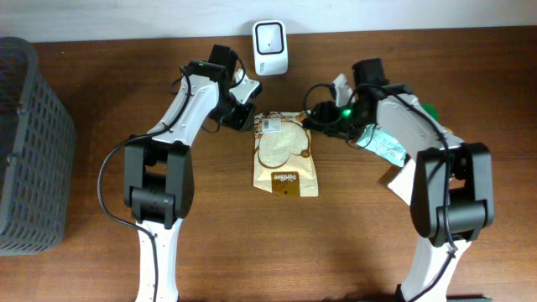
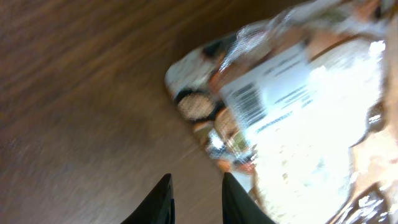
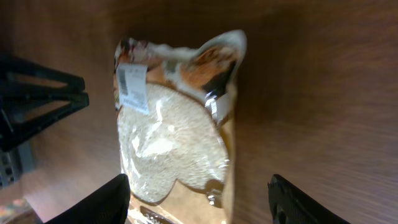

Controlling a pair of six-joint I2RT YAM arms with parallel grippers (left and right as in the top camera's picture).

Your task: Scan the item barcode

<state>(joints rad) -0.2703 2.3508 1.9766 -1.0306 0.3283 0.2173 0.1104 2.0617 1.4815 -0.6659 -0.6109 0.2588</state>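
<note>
Just beside left tool (image 2: 196, 179), rice bag (image 2: 311, 143)

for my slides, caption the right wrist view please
Right end effector open near a grain bag lying flat on the wooden table, barcode label facing up.

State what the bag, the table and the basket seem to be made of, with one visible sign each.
Bag: glossy clear plastic film, likely; glare streaks and grains showing through.
Table: brown wood or wood-look laminate; grain lines, low sheen.
Basket: grey moulded plastic, probably; matt slotted walls.
</note>
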